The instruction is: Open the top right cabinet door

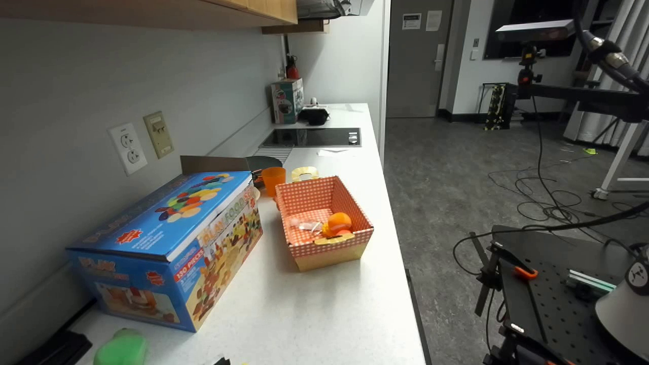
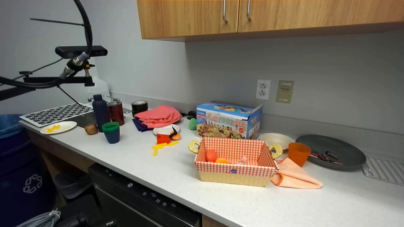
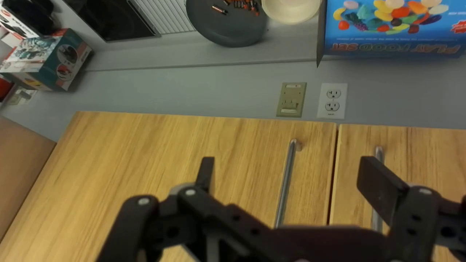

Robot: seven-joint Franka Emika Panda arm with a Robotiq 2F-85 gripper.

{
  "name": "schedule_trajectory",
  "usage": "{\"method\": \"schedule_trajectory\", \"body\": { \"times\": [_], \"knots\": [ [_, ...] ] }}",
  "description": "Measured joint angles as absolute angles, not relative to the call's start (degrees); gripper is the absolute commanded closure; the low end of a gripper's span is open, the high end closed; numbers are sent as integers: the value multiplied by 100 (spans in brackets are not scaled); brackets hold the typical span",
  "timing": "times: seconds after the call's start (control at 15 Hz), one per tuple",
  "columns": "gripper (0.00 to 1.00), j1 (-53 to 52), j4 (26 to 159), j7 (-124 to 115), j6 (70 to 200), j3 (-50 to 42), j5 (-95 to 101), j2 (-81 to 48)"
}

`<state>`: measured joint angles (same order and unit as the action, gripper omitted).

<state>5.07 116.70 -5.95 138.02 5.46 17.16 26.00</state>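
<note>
The top right cabinet door is a light-brown wooden panel, shut in all views. Its lower part shows in an exterior view (image 2: 315, 12), and its lower edge in an exterior view (image 1: 274, 9). In the wrist view, which stands upside down, the door (image 3: 145, 156) fills the lower left. Its slim metal handle (image 3: 287, 174) shows there and in an exterior view (image 2: 248, 9). My gripper (image 3: 289, 176) is open and empty in front of the doors. The handle appears between its fingers; I cannot tell the distance. The handle's far end is hidden behind the gripper. The exterior views do not show the gripper.
The neighbouring door (image 3: 429, 160) has its own handle (image 3: 378, 214), partly behind a finger. A brown surface (image 3: 18, 163) stands beyond the door's outer side. Below on the counter are a colourful box (image 2: 228, 119), a checked basket (image 2: 236, 176) and a dark pan (image 2: 341, 148).
</note>
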Motion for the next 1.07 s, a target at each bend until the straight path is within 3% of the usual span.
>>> {"method": "schedule_trajectory", "body": {
  "times": [0.53,1.07],
  "knots": [
    [0,509,10663,-949,14300,518,1721,1167],
    [0,520,10118,-1171,14282,251,1773,669]
  ]
}}
